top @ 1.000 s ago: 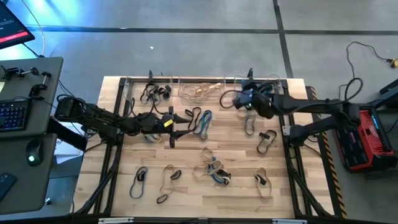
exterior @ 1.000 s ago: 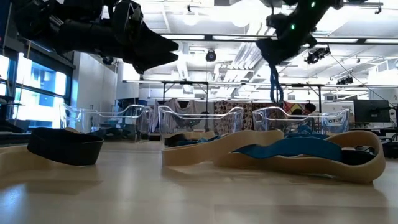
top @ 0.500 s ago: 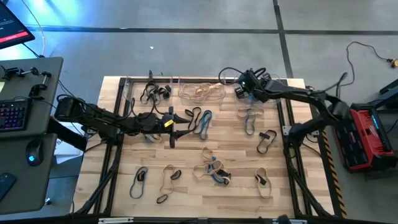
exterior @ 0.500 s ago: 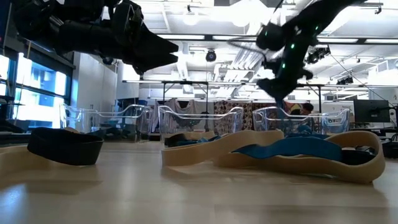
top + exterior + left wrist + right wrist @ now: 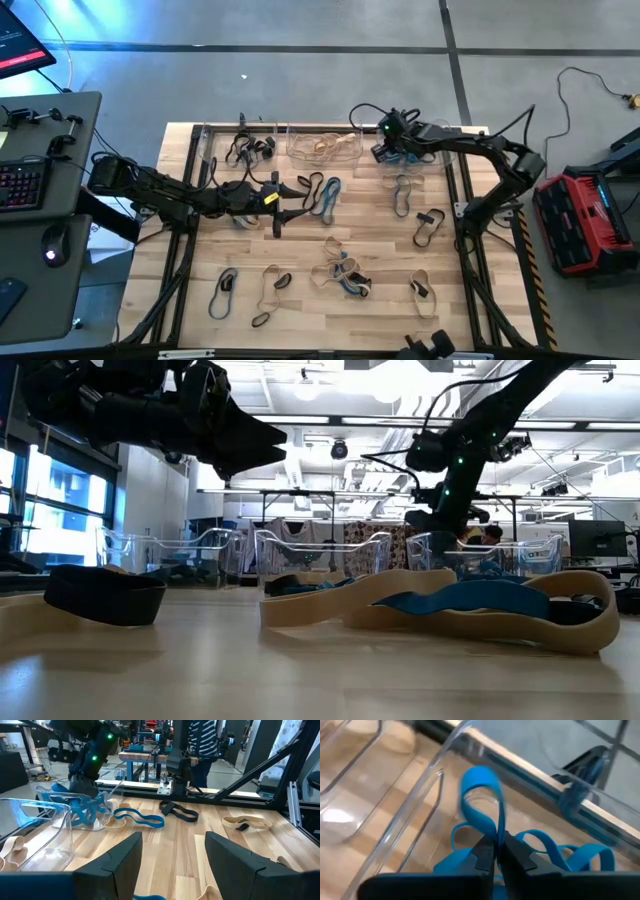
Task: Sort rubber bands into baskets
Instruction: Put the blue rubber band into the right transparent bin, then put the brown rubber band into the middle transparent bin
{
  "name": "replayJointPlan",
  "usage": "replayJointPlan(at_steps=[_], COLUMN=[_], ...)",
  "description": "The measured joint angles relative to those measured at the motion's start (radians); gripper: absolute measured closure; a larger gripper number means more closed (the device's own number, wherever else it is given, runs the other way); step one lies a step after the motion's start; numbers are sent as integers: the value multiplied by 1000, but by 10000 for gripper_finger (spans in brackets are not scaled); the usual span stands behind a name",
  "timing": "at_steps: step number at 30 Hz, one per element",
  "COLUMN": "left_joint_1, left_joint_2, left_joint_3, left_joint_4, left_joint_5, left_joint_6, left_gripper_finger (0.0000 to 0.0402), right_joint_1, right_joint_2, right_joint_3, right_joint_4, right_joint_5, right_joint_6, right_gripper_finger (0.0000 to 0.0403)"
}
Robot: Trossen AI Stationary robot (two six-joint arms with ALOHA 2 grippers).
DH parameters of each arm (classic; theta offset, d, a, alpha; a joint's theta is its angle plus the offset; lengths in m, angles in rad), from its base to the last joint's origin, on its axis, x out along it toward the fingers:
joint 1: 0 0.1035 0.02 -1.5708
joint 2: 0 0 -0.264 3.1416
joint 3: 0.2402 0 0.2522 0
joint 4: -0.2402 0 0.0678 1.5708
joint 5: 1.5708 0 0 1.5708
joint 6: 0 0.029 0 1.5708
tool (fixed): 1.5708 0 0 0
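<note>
- The right gripper (image 5: 496,851) was over the basket (image 5: 432,140) at the far right corner of the table (image 5: 300,245), with its fingers (image 5: 481,854) pointing down into it.
- Its jaws stood very narrow, pinching a blue rubber band (image 5: 482,795); the band rose as a loop just ahead of the fingertips.
- More blue bands (image 5: 555,852) lay on the bottom of this basket, directly below the right gripper.
- The clear wall (image 5: 420,800) of the basket ran beside the gripper, close to the held band.
- The left gripper (image 5: 283,212) waited above the middle left of the table, well apart from the right gripper, with its jaws wide and nothing between them.
- Just in front of the left gripper lay a blue and black band (image 5: 322,195) on the wood.
- Farther beyond the left gripper, at the far edge, stood the middle basket (image 5: 325,146) with tan bands in it and a third basket (image 5: 245,150) with black bands in it.
- Behind the left gripper, toward the near edge, many bands were spread on the table: a mixed heap (image 5: 342,274) of tan, blue and black, and single ones such as a tan band (image 5: 273,288).
- Near the right gripper, on the side toward the near edge, a blue band (image 5: 402,195) and a black band (image 5: 428,222) lay on the wood outside the basket.
- In the left wrist view a person in a striped top (image 5: 202,740) stood beyond the table.
</note>
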Motion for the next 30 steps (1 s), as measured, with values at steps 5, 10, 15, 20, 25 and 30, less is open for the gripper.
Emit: replayJointPlan(at_steps=[5, 10, 15, 20, 25, 30], left_joint_1=[0, 0, 0, -1, -24, -67], left_joint_2=[0, 0, 0, 0, 0, 0], left_joint_3=[0, 0, 0, 0, 23, 69], left_joint_4=[0, 0, -25, -79, -213, -349], left_joint_5=[0, 0, 0, 5, 73, 78], left_joint_6=[0, 0, 1, 1, 24, 37], left_gripper_finger=[192, 192, 192, 192, 199, 217], right_joint_1=[-2, 5, 61, 193, 390, 591], right_joint_2=[-25, -101, -221, -336, -385, -385], right_joint_3=[-2, -2, -2, -2, -2, -20], right_joint_4=[-22, -63, -141, -207, -220, -80], right_joint_5=[-6, -1, 2, 1, -1, -4], right_joint_6=[-66, -78, -82, -69, -32, -28], right_gripper_finger=[322, 246, 209, 206, 206, 206])
